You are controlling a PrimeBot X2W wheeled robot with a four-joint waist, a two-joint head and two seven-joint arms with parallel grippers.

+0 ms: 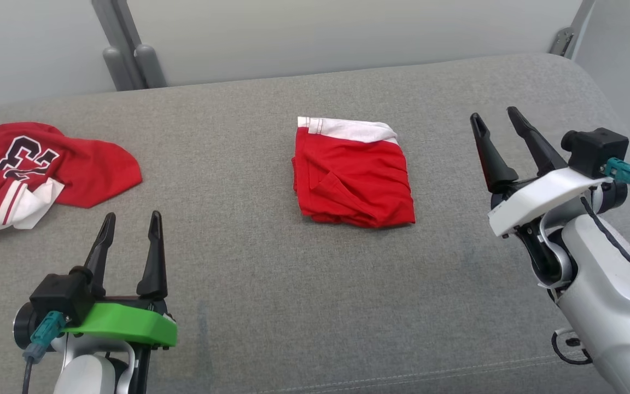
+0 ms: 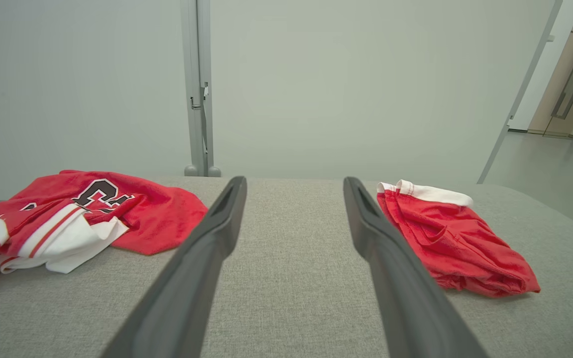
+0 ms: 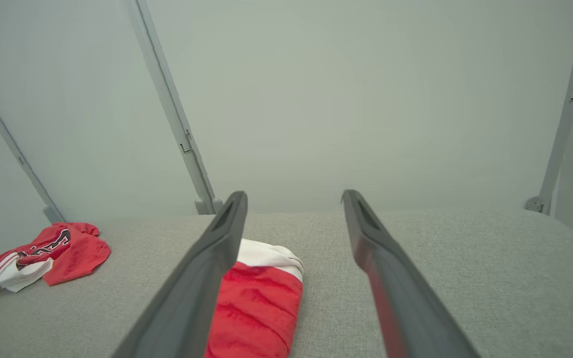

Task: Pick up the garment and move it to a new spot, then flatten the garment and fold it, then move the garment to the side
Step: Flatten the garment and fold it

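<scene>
A red garment with a white waistband (image 1: pixel 353 175) lies folded into a compact rectangle at the middle of the grey cushion (image 1: pixel 271 284); it also shows in the wrist views (image 2: pixel 453 238) (image 3: pixel 261 303). My left gripper (image 1: pixel 132 221) hovers open at the lower left, well short of the folded piece, nothing between its fingers (image 2: pixel 217 233). My right gripper (image 1: pixel 494 117) stands open to the right of the garment, raised above the cushion, empty too, one finger (image 3: pixel 217 258) crossing in front of the cloth.
A crumpled red and white jersey with black lettering (image 1: pixel 30 169) lies at the far left of the cushion (image 2: pixel 82 214) (image 3: pixel 43 253). Behind the cushion stand a pale wall and grey metal posts (image 1: pixel 129 54). The cushion's right edge curves down past my right arm.
</scene>
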